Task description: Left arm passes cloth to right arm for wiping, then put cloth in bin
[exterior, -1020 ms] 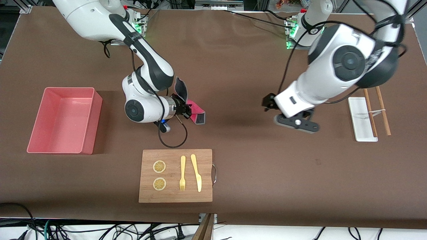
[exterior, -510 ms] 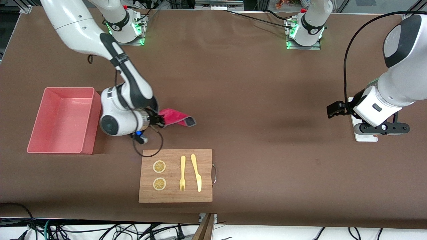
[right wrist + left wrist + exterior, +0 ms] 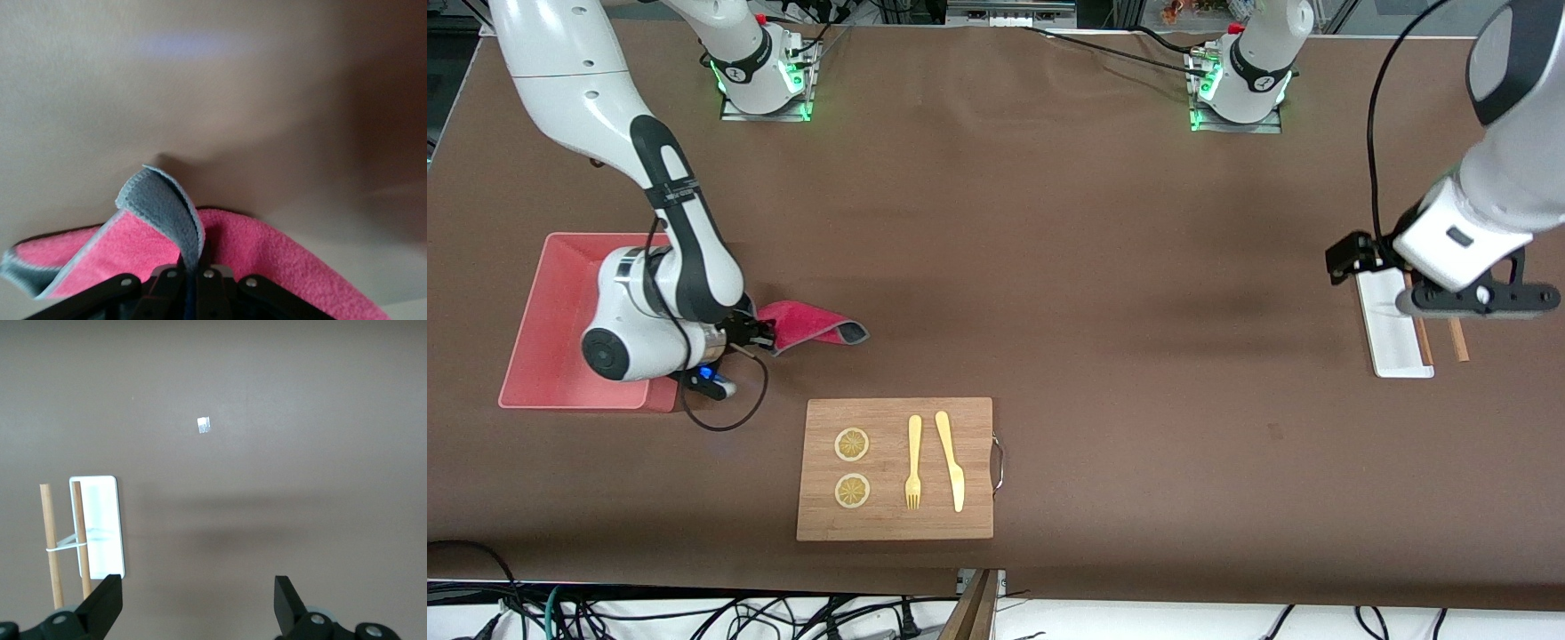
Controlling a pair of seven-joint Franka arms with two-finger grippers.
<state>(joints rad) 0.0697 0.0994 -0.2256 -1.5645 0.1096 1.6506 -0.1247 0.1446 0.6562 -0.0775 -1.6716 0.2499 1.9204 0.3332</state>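
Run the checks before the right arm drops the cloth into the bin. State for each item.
1. Right gripper jaws shut on the cloth: ok.
2. Cloth over the bin: not ok; it trails on the table beside the bin, toward the left arm's end.
3. Cloth clear of the cutting board: ok; the board lies nearer the front camera, apart from it.
4. Bin free of other items: ok; it is empty, though the right arm covers part of its floor.
5. Left gripper out of the way: ok; it moves, jaws open, over the white tray and chopsticks.
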